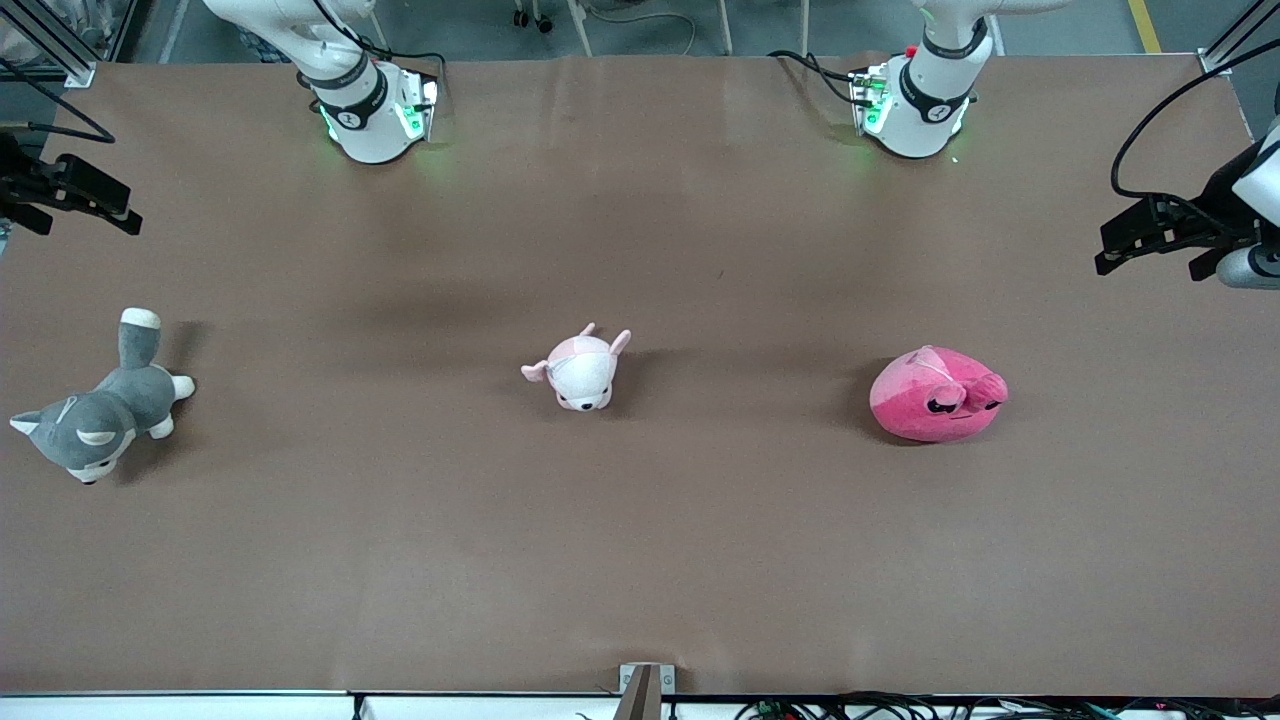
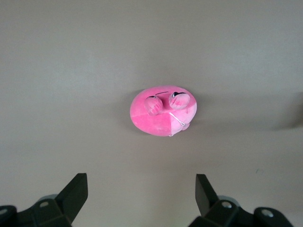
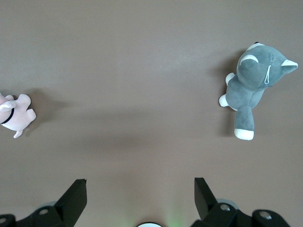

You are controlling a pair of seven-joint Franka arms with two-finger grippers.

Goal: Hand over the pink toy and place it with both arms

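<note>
A brown table (image 1: 640,560) fills the front view, its surface matte and faintly creased, with grey floor showing past the robots' bases. The left arm (image 1: 935,90) and the right arm (image 1: 350,85) both rise from their white bases, and each waits high above its own end of the table. The left gripper (image 2: 142,196) hangs with its fingers spread wide and nothing between them, high over the tabletop and well away from the pink toy (image 1: 937,394); the right gripper (image 3: 140,196) is likewise spread and holding nothing. A grey husky plush (image 1: 98,412) lies at the right arm's end. The pink toy sits on the table toward the left arm's end, its long axis running along the table's length, its sleepy-eyed face turned toward the front camera. A pale pink-and-white animal plush (image 1: 580,372) lies mid-table between them.
</note>
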